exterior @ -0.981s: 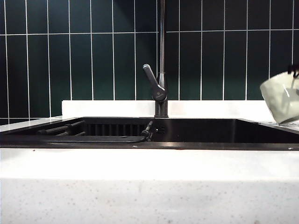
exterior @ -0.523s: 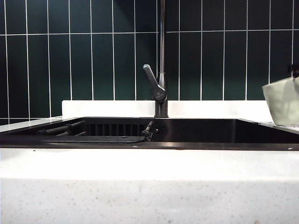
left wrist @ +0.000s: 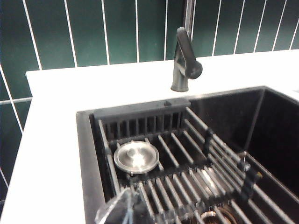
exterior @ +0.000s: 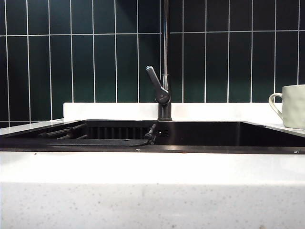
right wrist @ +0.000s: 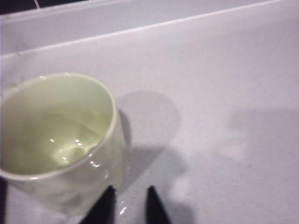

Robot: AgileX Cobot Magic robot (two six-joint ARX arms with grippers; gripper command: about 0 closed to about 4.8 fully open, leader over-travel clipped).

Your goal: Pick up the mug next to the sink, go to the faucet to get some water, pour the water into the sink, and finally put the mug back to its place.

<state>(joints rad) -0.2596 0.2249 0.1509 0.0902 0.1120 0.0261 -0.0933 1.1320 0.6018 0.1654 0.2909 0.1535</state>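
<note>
The cream mug (exterior: 294,106) stands upright on the white counter at the far right of the exterior view, handle toward the sink (exterior: 152,149). In the right wrist view the mug (right wrist: 60,140) sits just beside my right gripper (right wrist: 130,192). That gripper is open, with bare counter between its two dark fingertips and nothing held. Wet glints show inside the mug and on the counter, but no stream of water. The faucet (exterior: 165,71) rises behind the sink's middle. My left gripper (left wrist: 122,210) is shut over the sink (left wrist: 84,154), with the faucet (left wrist: 184,60) beyond it. Neither arm shows in the exterior view.
A black slatted rack (left wrist: 187,177) lies in the basin with a round metal drain stopper (left wrist: 136,157) on it. The rack's dark edge (exterior: 114,141) lies along the sink's near side. Dark green tiles (exterior: 95,57) back the white counter ledge.
The mug went from tilted and lifted at the right edge to standing upright on the counter. The right gripper let go of it and drew back out of the exterior view.
</note>
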